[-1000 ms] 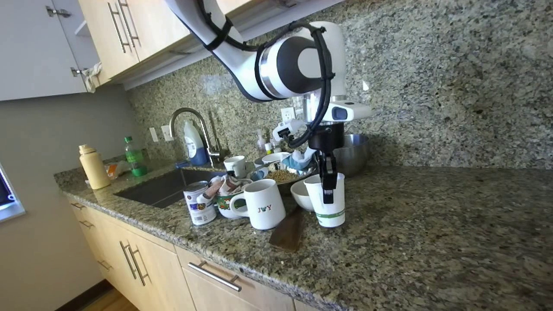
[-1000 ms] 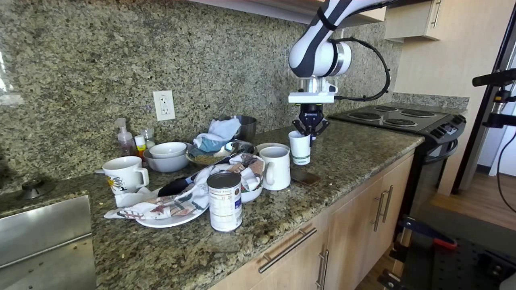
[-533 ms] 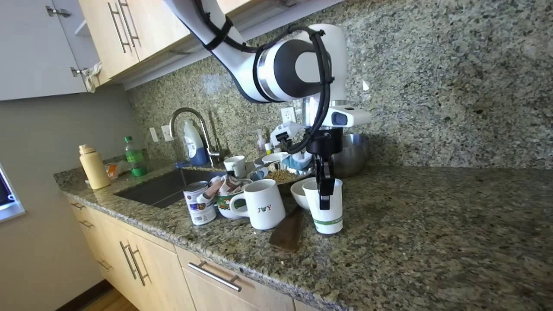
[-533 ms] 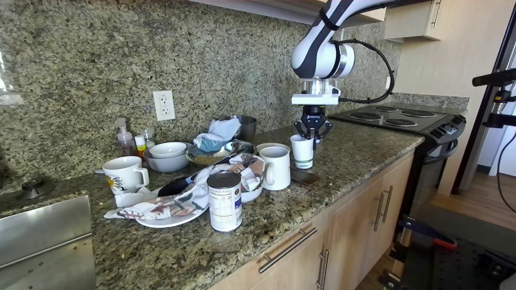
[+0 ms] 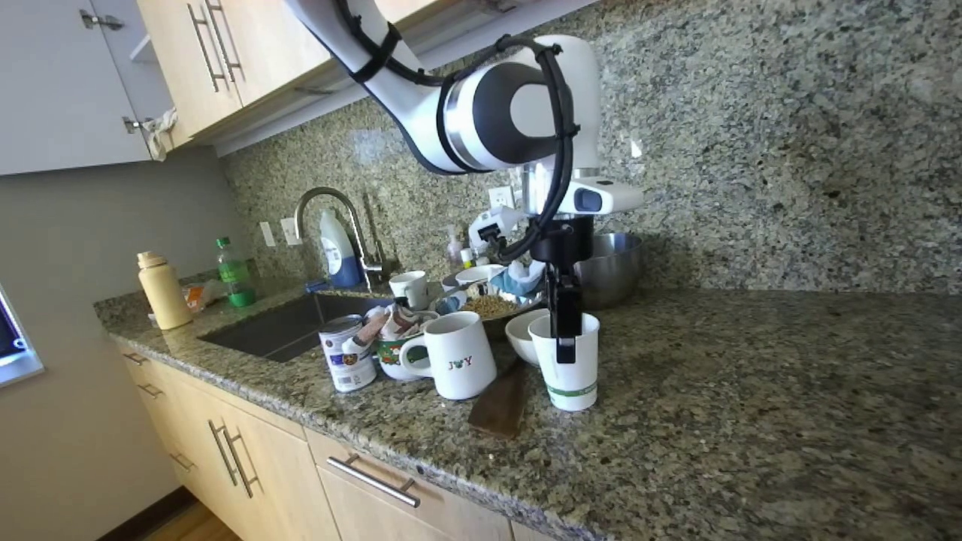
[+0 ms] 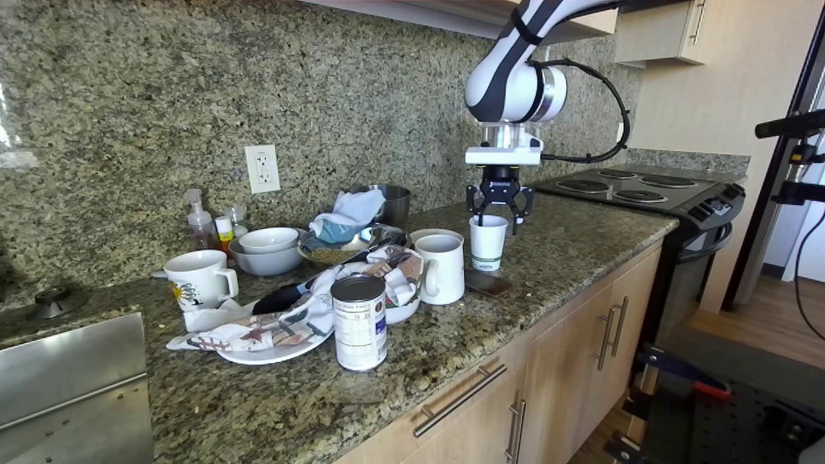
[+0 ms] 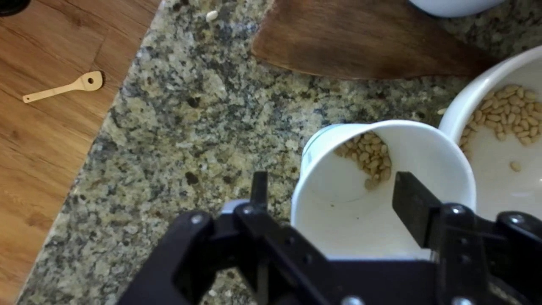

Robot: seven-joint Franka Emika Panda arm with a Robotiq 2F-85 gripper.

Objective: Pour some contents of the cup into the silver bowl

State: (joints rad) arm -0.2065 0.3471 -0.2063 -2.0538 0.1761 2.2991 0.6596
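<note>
On the counter the white cup [image 5: 571, 379] stands upright, a green band near its base. Inside the cup [image 7: 364, 231], the wrist view shows a small heap of pale nuts or seeds at the bottom. My gripper [image 6: 497, 225] is open just above it. One fingertip [image 7: 413, 203] reaches over the cup's mouth; the other lies outside the rim, apart from it. A deep silver bowl [image 5: 620, 270] stands behind the gripper against the backsplash, partly hidden; in an exterior view the silver bowl [image 6: 394, 205] sits behind a blue cloth. Its inside cannot be seen.
A white bowl [image 7: 487, 165] with more pale nuts nearly touches the cup. A wooden spatula [image 7: 338, 40] and the white JOY mug [image 5: 455, 364] are close by. Another shallow metal bowl [image 6: 390, 234] holds grains. The counter's front edge [image 7: 114, 110] runs nearby.
The cup was gripped at its rim and came down slightly toward the counter's front. Since then the fingers have parted, leaving the cup standing, and the gripper has risen a little.
</note>
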